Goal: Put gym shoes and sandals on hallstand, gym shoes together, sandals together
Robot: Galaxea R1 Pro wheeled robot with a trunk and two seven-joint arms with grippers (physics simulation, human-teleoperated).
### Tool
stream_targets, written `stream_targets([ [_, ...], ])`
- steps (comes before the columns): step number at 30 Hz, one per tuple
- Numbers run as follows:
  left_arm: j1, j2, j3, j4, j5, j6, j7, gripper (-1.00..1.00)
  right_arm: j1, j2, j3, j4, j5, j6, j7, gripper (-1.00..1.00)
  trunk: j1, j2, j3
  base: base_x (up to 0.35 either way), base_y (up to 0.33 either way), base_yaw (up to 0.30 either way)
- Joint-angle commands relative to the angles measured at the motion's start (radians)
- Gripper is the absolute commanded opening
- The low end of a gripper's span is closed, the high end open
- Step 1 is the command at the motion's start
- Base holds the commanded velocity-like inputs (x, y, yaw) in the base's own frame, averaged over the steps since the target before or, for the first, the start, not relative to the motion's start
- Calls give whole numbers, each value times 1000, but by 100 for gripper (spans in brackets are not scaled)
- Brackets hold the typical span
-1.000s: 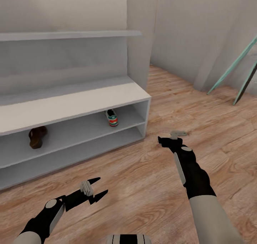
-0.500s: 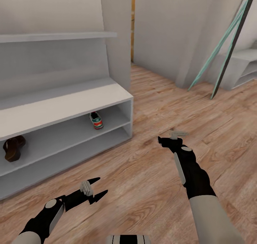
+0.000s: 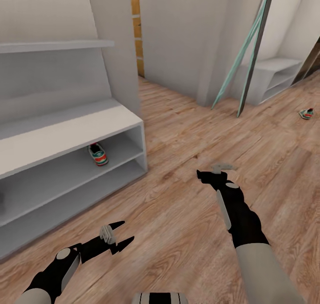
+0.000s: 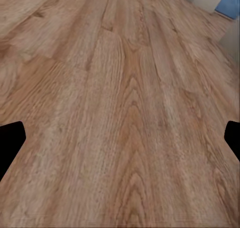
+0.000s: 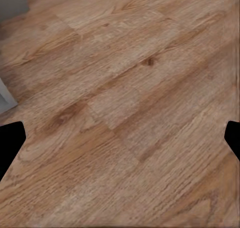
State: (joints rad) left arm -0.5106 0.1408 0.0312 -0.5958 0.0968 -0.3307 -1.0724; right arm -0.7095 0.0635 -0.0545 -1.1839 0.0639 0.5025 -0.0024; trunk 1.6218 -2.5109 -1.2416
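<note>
Your left gripper (image 3: 126,234) and right gripper (image 3: 212,170) both hang spread and empty; one gym shoe (image 3: 98,154) sits on the hallstand (image 3: 66,133) shelf, another gym shoe (image 3: 306,114) lies on the corridor floor (image 3: 178,215), well ahead to your right.

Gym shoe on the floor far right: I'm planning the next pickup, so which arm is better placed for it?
Probably the right. The gym shoe on the floor lies far off on the right gripper's side; the left gripper hangs near the hallstand. Both are open and empty, and the robot must first drive closer.
</note>
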Motion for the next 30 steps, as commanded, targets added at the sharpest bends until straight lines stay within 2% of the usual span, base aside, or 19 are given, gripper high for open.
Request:
stream_targets([
  [1,0,0,1,1,2,-5,-3,100,-1,1,-1,-1,7,5,1,100,0,0,-1,0,0,-293],
  [30,0,0,1,2,1,-5,-3,100,-1,1,-2,-1,7,5,1,100,0,0,-1,20,0,-293],
])
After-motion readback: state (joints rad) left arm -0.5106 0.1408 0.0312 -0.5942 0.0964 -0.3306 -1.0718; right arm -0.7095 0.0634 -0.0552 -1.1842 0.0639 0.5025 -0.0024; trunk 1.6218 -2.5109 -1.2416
